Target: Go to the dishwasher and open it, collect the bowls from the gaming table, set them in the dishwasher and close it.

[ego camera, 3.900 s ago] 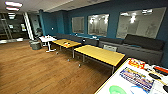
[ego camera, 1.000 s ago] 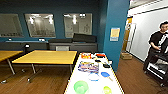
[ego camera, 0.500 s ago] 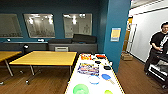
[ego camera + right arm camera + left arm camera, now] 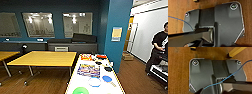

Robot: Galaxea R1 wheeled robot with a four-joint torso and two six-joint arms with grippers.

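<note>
The gaming table (image 4: 75,82), white-topped with a pale yellow edge, runs from the bottom middle of the head view away from me. Two bowls and a paddle lie on its near end: a green one (image 4: 80,90) at the picture's lower edge, a pale blue one (image 4: 95,81) behind it, and a darker blue paddle (image 4: 107,78) to the right. Farther along the top lie colourful printed sheets (image 4: 88,69) and small dark and red items (image 4: 101,57). Both wrist views look down on my own dark base plate (image 4: 205,75) (image 4: 226,25) over brown wooden floor.
Yellow-topped tables on wheeled legs (image 4: 42,58) stand left of the white table. A blue pillar (image 4: 117,32) rises behind its far right corner. A person (image 4: 158,50) stands at the right by an open passage with wooden floor. Dark sofas (image 4: 72,46) line the back wall.
The head camera has swung round. The white table, seen earlier at the lower right edge, now lies straight ahead at the bottom middle. The person has come into view at the right.
</note>
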